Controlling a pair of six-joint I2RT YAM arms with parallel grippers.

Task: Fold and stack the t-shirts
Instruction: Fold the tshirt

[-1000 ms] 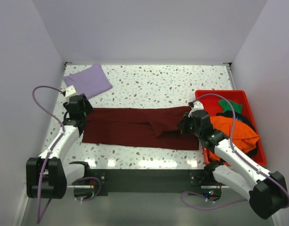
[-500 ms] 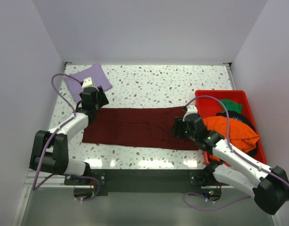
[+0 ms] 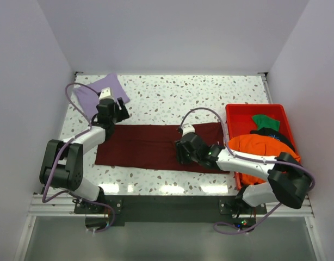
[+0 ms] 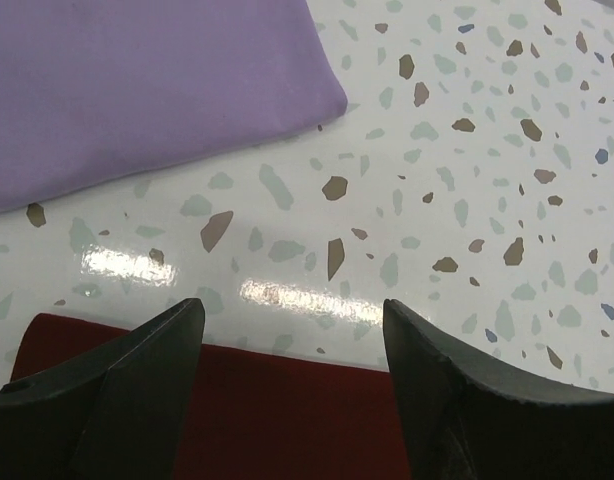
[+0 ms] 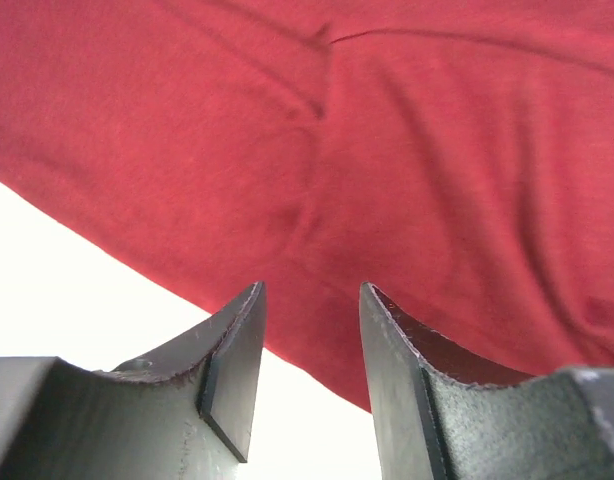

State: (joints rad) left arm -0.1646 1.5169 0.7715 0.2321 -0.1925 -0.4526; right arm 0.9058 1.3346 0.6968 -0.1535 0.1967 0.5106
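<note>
The big dark maroon t-shirt point(image 3: 150, 145) lies flat on the speckled table point(image 3: 183, 98). It is folded into a long strip that runs from left to right, near the front edge. In the right wrist view its cloth is smooth, with a few soft creases and a seam line across it.

The lavender t-shirt point(image 3: 101, 89) is folded into a neat flat shape. It lies in the far left corner of the table, near the maroon one but not touching it.

On the right stands a red bin point(image 3: 229, 111). An orange t-shirt point(image 3: 265, 149) is heaped up in it, with a green t-shirt point(image 3: 265, 120) behind it and a black t-shirt point(image 3: 284, 140) beside it.

The left arm bends up along the left side of the table. The left gripper point(image 3: 113, 111) hangs over the far left edge of the maroon shirt and looks toward the corner of the lavender one. Its two fingers point(image 4: 137, 380) are spread wide and hold nothing.

The right arm reaches low across the table to the left. The right gripper point(image 3: 183, 152) is just over the front edge of the maroon shirt, near its middle. Its fingers point(image 5: 232, 360) are a little apart, with nothing between them.
</note>
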